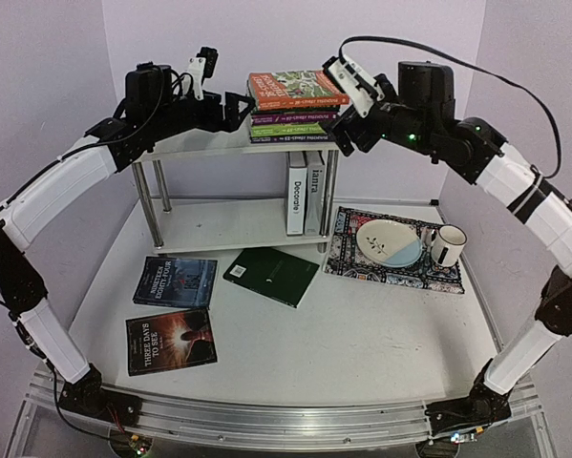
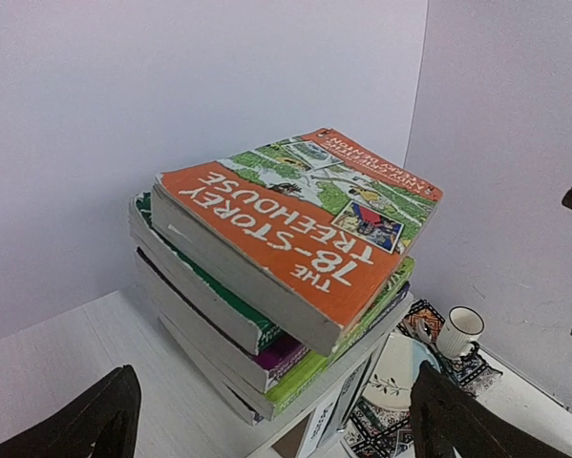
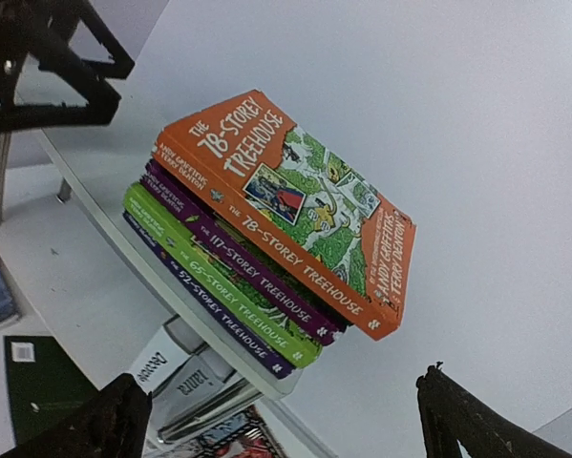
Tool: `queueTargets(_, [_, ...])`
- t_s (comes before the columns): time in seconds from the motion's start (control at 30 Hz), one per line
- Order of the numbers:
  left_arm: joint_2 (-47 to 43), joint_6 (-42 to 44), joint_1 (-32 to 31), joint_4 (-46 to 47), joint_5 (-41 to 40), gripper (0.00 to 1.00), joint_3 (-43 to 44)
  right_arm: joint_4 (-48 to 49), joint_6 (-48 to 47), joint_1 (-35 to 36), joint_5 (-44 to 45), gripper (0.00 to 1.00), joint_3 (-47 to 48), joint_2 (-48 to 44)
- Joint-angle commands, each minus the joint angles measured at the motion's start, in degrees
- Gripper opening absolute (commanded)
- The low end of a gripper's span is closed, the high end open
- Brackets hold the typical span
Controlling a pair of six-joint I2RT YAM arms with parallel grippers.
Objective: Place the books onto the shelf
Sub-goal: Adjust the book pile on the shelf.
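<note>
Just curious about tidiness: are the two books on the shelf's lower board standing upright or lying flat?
Upright. The Decorate book and the grey book beside it stand on end on the lower board, spines facing out.

4 treehouse books [image 3: 286,210] lie stacked on the shelf [image 3: 104,170], orange uppermost.

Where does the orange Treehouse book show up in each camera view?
Top external: orange book, upper centre, the top book on the shelf.
Left wrist: orange book, centre, cover facing up.
Right wrist: orange book, centre, spine toward the camera.
Shared landmark: the lime-green book beneath it.
</note>
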Motion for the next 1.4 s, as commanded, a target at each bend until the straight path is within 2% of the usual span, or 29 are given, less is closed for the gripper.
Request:
queueTargets(0.0, [1.6,1.5,-0.1,0.6,1.9,1.00,4.1,-5.6,19.9,-1.4,-6.7,0.98,2.1,-1.2])
queueTargets(0.2, [4.0,1.9,0.0,0.6,2.1,0.99,6.4,-6.6,27.1,-4.6,-10.1,0.98,5.8,2.2])
queueTargets(0.4, [6.2,2.6,0.0,0.6,0.8,0.97,8.7,-5.5,31.5,-9.0,-13.4,0.90,8.8,5.1])
queueTargets(0.73, [8.7,2.6,-0.1,0.6,-0.6,0.79,10.9,-2.3,35.3,-13.2,-14.5,0.69,11.7,8.6])
queueTargets(0.83, [9.5,2.6,0.0,0.6,-0.8,0.76,12.0,-1.8,35.6,-14.2,-14.8,0.63,13.3,10.0])
queueTargets(0.9, [10.0,2.6,0.0,0.5,-1.5,0.72,12.5,-1.7,35.7,-14.5,-16.3,0.55,14.7,11.3])
queueTargets(1.07, [10.9,3.8,0.1,0.6,-2.7,0.64,13.4,-1.5,35.2,-15.0,-17.5,0.46,17.7,13.9])
queueTargets(1.37, [11.4,4.6,0.1,0.7,-3.1,0.62,14.1,-1.5,34.9,-15.6,-18.8,0.32,20.4,16.9])
